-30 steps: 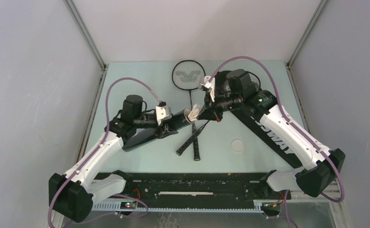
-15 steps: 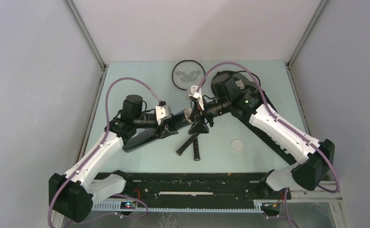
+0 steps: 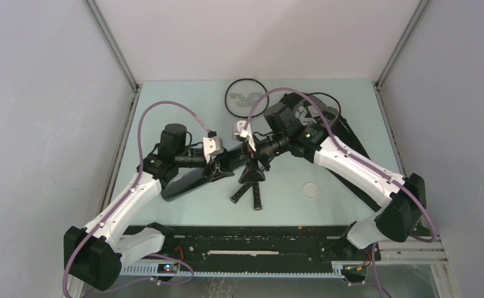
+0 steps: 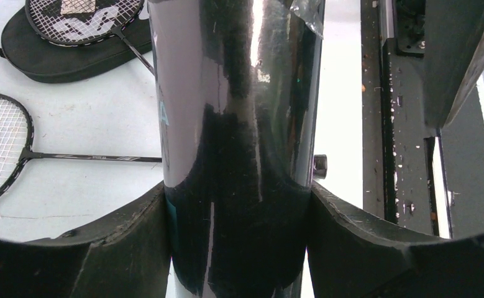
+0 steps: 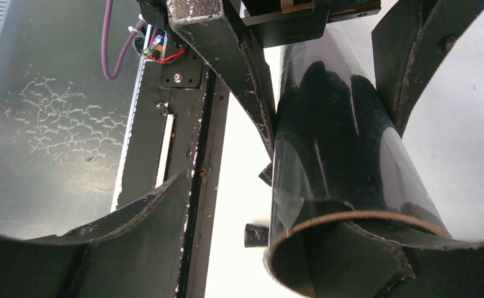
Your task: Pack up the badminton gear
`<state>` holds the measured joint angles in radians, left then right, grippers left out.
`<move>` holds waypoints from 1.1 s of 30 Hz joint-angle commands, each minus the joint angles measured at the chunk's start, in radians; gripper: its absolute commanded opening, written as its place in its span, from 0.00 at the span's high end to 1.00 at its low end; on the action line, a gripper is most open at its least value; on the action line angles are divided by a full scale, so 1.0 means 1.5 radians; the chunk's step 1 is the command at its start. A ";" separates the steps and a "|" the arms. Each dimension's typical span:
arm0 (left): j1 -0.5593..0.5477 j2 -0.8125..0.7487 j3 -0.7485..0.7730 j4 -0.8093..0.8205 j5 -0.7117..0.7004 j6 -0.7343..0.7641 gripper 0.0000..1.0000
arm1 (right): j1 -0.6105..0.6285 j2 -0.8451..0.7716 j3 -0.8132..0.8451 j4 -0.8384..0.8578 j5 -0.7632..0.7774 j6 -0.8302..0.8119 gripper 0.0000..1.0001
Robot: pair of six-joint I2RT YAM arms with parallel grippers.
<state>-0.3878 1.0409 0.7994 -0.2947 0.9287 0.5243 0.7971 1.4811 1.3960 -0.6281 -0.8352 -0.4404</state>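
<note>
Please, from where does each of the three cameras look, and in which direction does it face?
Top external: above and behind the robot, facing down on the table; the left arm and right arm show.
Left wrist: on the left arm, looking along the tube gripped between its fingers.
Right wrist: faces the tube's open mouth; its own open fingers show.
Both wrist views share the tube.

Bright, even overhead light falls on the pale surface, leaving only soft, faint shadows. In the left wrist view, white glare streaks the glossy black tube toward 12 o'clock. The fingers at 6 o'clock show little detail.
</note>
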 commanded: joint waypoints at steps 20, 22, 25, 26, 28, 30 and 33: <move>0.007 -0.023 0.014 -0.027 -0.036 0.088 0.82 | -0.197 -0.225 -0.091 -0.095 0.083 -0.096 0.09; 0.007 -0.029 0.016 -0.049 -0.043 0.112 0.81 | -0.235 -0.248 -0.153 -0.115 0.134 -0.121 0.10; 0.007 -0.036 0.017 -0.084 -0.050 0.147 0.81 | -0.281 -0.261 -0.249 -0.126 0.226 -0.137 0.10; 0.007 -0.039 0.016 -0.091 -0.051 0.160 0.80 | -0.297 -0.262 -0.279 -0.125 0.247 -0.140 0.10; 0.007 -0.044 0.012 -0.096 -0.053 0.173 0.79 | -0.321 -0.263 -0.342 -0.109 0.288 -0.132 0.10; 0.006 -0.046 0.009 -0.098 -0.053 0.177 0.79 | -0.346 -0.259 -0.378 -0.088 0.322 -0.118 0.12; 0.005 -0.046 0.008 -0.102 -0.052 0.181 0.79 | -0.369 -0.235 -0.401 -0.069 0.377 -0.104 0.17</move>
<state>-0.3836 0.9997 0.7994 -0.4431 0.8444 0.7410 0.2794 1.1164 0.8032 -0.7799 -0.4149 -0.6048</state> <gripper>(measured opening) 0.703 0.857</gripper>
